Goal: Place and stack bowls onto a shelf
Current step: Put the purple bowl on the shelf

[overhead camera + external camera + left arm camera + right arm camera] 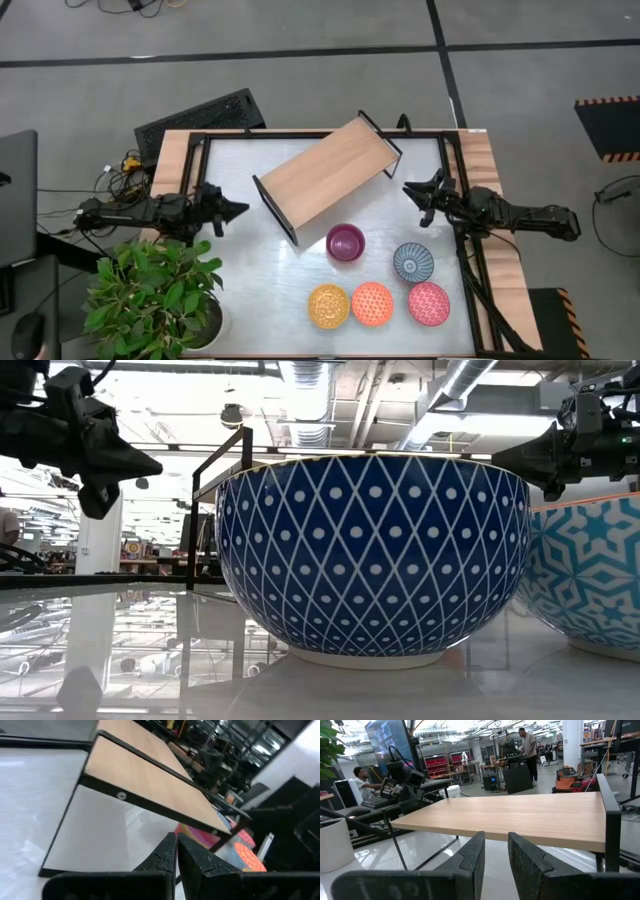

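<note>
The shelf stands on its black frame ends, slanted across the middle of the table; its wooden board also shows in the left wrist view and the right wrist view. Near it sit the purple bowl and the blue-white bowl. The yellow, orange and pink bowls stand in a row by the near edge. My left gripper hovers shut, left of the shelf. My right gripper hovers narrowly open at its right end.
A potted plant stands at the table's near left corner. A keyboard lies beyond the far edge. In the low view a blue-white patterned bowl fills the foreground, with a turquoise-white one beside it. People show in the room behind.
</note>
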Controlling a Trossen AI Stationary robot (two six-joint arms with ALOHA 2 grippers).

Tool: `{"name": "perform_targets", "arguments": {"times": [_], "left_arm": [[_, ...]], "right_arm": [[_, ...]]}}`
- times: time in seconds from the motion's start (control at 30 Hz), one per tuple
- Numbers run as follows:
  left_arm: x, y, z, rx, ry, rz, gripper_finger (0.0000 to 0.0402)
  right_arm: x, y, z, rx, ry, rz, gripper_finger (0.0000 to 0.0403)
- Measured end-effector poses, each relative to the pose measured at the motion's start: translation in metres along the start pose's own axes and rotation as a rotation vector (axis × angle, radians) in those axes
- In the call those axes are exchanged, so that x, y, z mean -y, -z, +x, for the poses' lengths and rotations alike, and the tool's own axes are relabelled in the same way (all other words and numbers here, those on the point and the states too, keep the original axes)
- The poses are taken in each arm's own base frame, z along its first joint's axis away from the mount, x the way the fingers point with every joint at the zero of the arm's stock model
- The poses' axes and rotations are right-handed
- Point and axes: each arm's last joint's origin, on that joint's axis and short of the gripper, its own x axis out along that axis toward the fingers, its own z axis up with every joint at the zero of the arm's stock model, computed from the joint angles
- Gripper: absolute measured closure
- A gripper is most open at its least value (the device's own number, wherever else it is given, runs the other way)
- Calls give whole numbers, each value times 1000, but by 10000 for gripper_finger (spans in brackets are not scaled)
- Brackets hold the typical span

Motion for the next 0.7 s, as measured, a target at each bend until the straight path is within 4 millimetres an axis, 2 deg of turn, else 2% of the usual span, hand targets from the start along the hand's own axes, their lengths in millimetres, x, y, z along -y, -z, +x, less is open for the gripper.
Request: {"name": "perform_targets", "arguments": {"times": [0.17, 0.37, 0.53, 0.7], "left_arm": [[2, -4, 0, 61, 9, -123, 401], [15, -26, -5, 300, 127, -259, 386], [28, -50, -17, 531, 293, -257, 334], [39, -68, -23, 681, 347, -168, 270]], "right_arm": [[0, 0, 0, 0, 0, 0, 290], [0, 0, 0, 0, 0, 0, 290], [0, 0, 0, 0, 0, 0, 290], [0, 0, 0, 0, 0, 0, 290]]}}
